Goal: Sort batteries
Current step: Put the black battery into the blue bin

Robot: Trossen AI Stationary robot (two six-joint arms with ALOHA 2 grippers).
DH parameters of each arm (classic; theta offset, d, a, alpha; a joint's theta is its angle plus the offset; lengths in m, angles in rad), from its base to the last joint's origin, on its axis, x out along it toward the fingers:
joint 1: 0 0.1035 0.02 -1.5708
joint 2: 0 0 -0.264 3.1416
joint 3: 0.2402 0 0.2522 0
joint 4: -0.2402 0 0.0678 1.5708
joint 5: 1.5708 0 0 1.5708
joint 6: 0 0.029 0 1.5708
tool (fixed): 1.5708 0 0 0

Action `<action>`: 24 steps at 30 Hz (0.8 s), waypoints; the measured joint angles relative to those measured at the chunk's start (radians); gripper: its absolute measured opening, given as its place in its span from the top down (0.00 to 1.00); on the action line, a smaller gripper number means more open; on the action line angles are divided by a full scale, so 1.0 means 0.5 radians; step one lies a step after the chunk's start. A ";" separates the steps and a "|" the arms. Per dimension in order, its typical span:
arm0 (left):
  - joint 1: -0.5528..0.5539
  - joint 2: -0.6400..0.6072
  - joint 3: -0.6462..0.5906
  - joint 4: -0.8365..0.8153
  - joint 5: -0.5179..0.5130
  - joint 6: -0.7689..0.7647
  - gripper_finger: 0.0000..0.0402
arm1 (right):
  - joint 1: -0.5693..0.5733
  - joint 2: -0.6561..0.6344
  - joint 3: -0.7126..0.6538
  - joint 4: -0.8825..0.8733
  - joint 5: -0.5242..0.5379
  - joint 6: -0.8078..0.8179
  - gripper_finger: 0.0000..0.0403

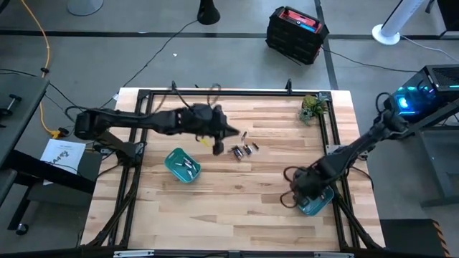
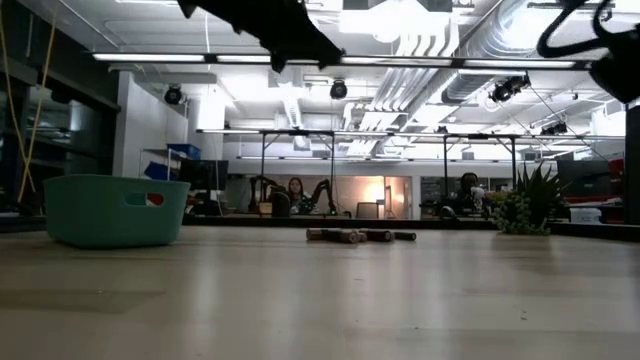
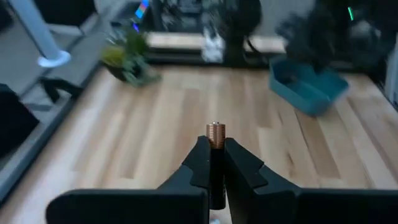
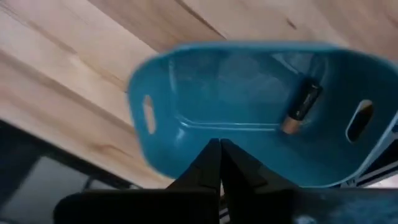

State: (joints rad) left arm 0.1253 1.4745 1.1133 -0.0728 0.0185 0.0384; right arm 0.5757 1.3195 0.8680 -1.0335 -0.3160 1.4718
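The left claw is clenched on a single battery, whose copper-coloured end sticks out just past the fingertips; in the high view this claw hangs above the middle of the wooden counter, held well clear of the surface. Just beside it on the counter lies a small cluster of loose batteries, side by side and touching or nearly so. Nearer the left arm's side sits a teal bin with several cells inside. The right claw has its fingers pressed together with nothing between them, and hovers over a second teal bin near the counter's right front corner; one dark cell with a copper end lies in it. A small potted plant stands at the far right corner.
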 joint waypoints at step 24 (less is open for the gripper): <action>0.140 -0.497 0.002 -0.164 0.105 -0.022 0.98 | -0.794 0.677 0.140 0.295 0.956 -0.810 1.00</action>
State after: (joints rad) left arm 0.1952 1.2262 1.1141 -0.1550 0.0711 0.0273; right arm 0.1788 1.6581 0.9381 -0.8861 0.1620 1.0667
